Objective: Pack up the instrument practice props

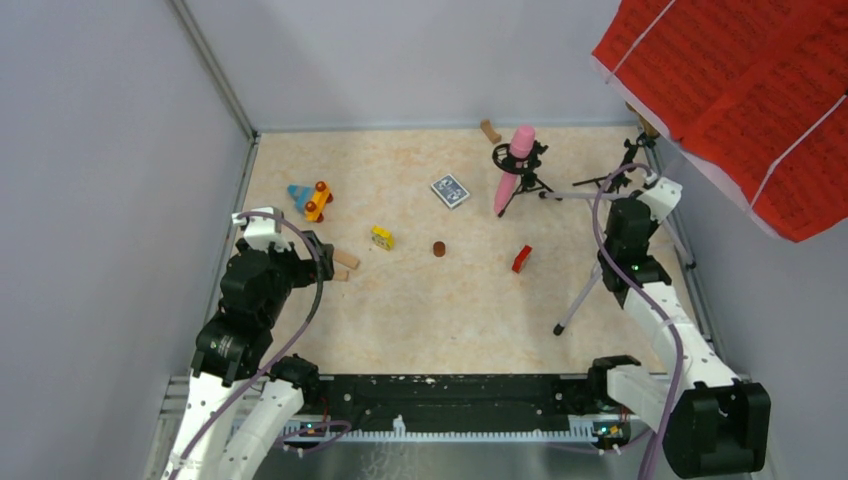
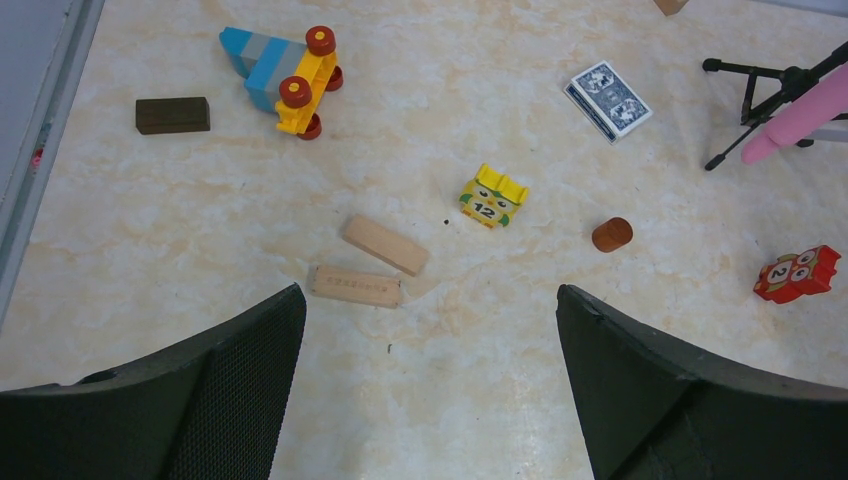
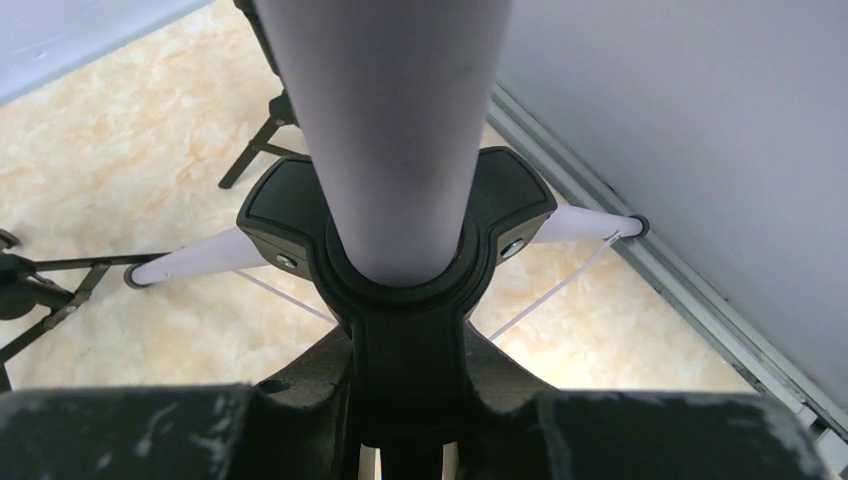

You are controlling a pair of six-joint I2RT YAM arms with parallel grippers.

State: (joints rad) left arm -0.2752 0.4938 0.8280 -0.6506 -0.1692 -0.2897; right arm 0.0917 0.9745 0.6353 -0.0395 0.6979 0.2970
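Right pincer [image 3: 400,425] is sitting astride the black leg hub of the music stand, at the right edge of the beige marbled counter [image 1: 450,300]. Whether the fingers are actually gripping, I cannot tell. Red sheet-music pages [image 1: 740,90] are riding on top of the stand. Left pincer [image 2: 430,300] is hovering, fingers wide apart, over two pale wooden blocks [image 2: 385,245]. Pink microphone [image 1: 512,165] is leaning in its small black tripod [image 1: 530,182] near the back.
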